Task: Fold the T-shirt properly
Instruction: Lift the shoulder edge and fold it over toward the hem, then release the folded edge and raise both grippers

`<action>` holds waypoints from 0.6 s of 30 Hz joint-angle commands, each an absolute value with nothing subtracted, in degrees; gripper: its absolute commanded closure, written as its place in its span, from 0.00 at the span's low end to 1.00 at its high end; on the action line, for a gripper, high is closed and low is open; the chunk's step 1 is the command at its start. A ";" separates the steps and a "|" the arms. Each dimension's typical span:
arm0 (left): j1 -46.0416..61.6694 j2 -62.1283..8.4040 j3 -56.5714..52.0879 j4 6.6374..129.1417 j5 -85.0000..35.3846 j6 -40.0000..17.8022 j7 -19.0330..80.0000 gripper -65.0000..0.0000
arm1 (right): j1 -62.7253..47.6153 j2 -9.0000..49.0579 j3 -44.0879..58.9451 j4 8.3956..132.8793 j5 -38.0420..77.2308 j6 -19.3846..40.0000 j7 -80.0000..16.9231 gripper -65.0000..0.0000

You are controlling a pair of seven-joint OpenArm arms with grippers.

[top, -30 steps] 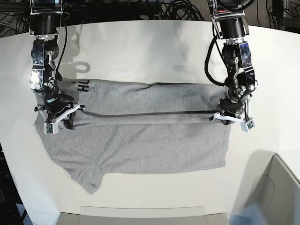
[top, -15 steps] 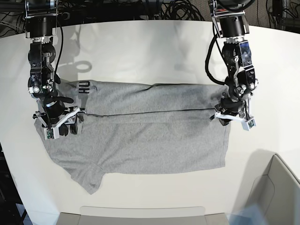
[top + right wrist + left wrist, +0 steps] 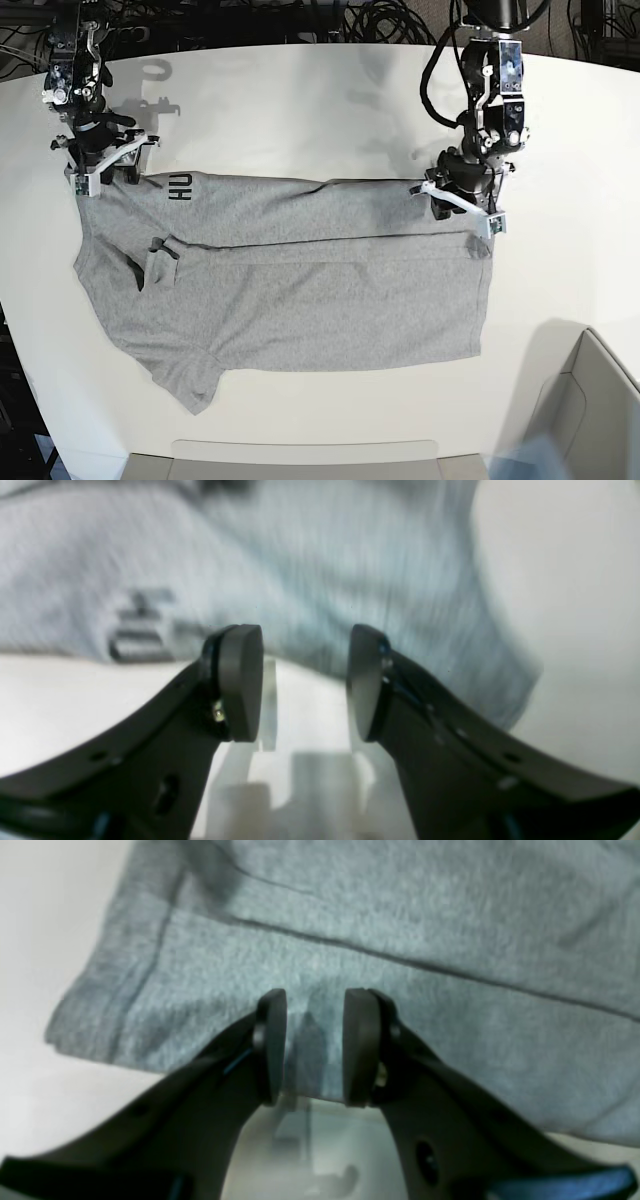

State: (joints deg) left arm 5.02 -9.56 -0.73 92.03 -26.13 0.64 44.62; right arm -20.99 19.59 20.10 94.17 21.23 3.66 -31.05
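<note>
T-shirt: a heather-grey short-sleeved cotton T-shirt (image 3: 300, 290) lies flat on the table, spread from 9 o'clock to 3 o'clock across the middle of the base view; its far strip is folded toward the near side, the folded edge running as a straight line across the body.
Lettering: black block letters (image 3: 179, 186) show at the 10 o'clock corner of the garment.
Sleeve: one short sleeve (image 3: 190, 378) points toward 7 o'clock.
Wrinkle: a small raised pucker (image 3: 158, 262) stands on the cloth at 9 o'clock.
Table: a white rounded tabletop (image 3: 300, 110), bare toward 12 o'clock.
Left gripper: black two-fingered left gripper (image 3: 314, 1047) sits at 2 o'clock of the garment, above its hemmed edge; jaws parted, nothing between them.
Right gripper: black two-fingered right gripper (image 3: 305, 682) sits at 10 o'clock, just beyond the lettered corner; jaws spread wide, released, holding nothing.
Bin: a pale grey container (image 3: 590, 420) stands at 4 o'clock, apart from the cloth.
</note>
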 commanded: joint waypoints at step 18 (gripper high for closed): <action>4.62 -15.43 -1.19 82.77 -26.15 0.92 37.67 0.71 | -15.87 26.77 20.09 85.85 24.48 4.09 -25.19 0.58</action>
